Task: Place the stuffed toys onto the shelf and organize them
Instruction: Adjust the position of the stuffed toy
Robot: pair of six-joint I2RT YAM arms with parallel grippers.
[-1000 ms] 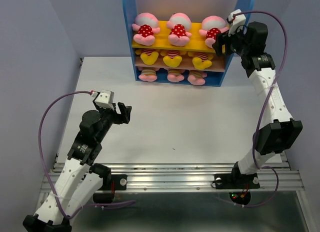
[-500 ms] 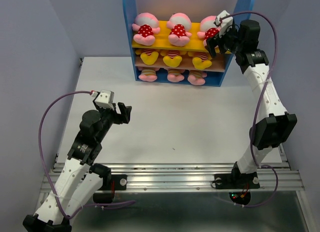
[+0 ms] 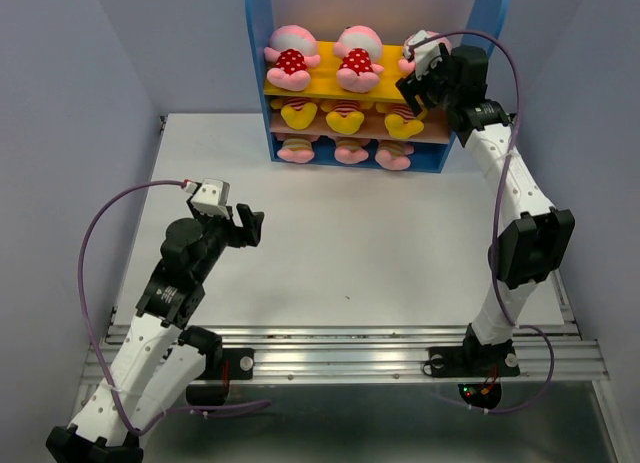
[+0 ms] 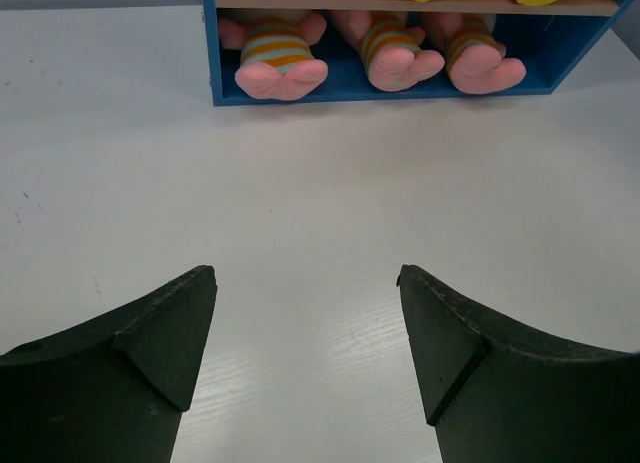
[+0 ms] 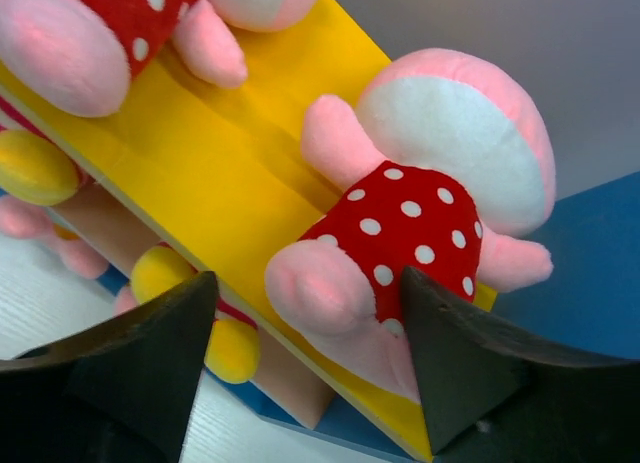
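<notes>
The shelf point(image 3: 257, 43) stands at the table's far edge. Pigs in red dotted outfits point(image 3: 290, 59) lie on its yellow board, yellow bears point(image 3: 346, 115) on the brown board, and striped pigs point(image 3: 352, 151) on the blue base. My right gripper point(image 3: 412, 83) is open at the board's right end. In the right wrist view its jaws point(image 5: 305, 283) straddle the legs of the rightmost dotted pig point(image 5: 420, 218), which lies on the yellow board point(image 5: 200, 173). My left gripper point(image 3: 250, 226) is open and empty over the table; its view point(image 4: 305, 273) shows the striped pigs point(image 4: 280, 68).
The white table point(image 3: 350, 233) runs from the shelf to the arm bases. Grey walls close in the left and right sides. The shelf's blue right panel point(image 3: 490, 13) stands just behind my right wrist.
My right gripper has moved slightly left, still at the rightmost pig on the yellow board. The left arm has not moved.
</notes>
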